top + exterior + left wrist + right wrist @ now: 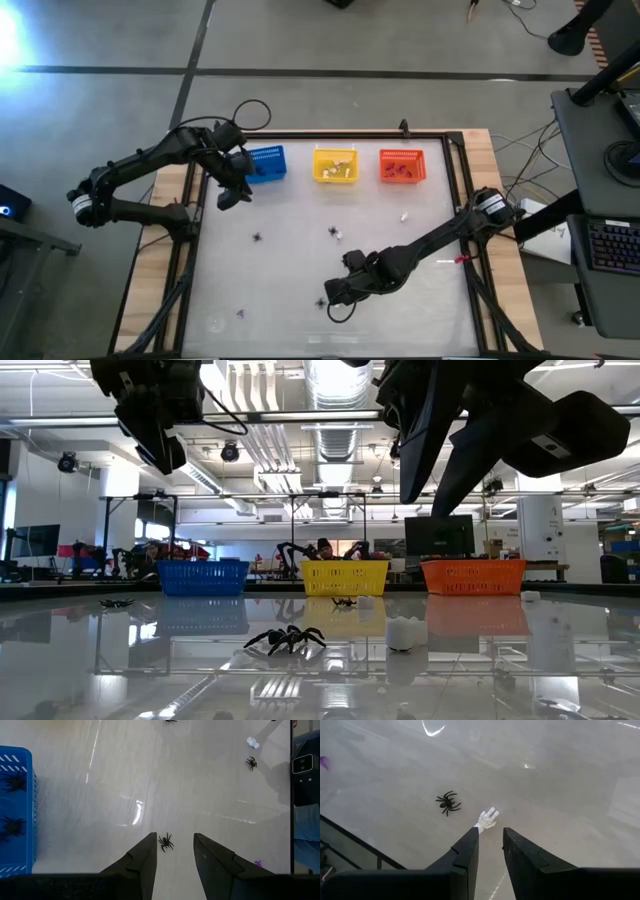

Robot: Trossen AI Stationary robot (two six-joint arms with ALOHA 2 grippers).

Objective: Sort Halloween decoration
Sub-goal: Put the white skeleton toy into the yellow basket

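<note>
The Halloween decoration lies scattered on the glossy table: a black spider (pixel 258 238), another spider (pixel 333 232), a purple piece (pixel 240 313) and a whitish piece (pixel 405 215). My left gripper (pixel 175 837) hangs open, high above the table beside the blue basket (pixel 266 150); one spider (pixel 165 842) shows on the table far below, between its fingers. My right gripper (pixel 490 831) hangs open and empty above the near middle. Below and ahead of it lie a white hand-shaped piece (pixel 487 819) and a spider (pixel 448 802), both resting on the table.
Three baskets stand in a row at the far edge: the blue one with spiders inside (pixel 12 780), a yellow one (pixel 335 152) with whitish pieces and an orange one (pixel 402 153) with purple pieces. A dark frame (pixel 470 250) borders the tabletop.
</note>
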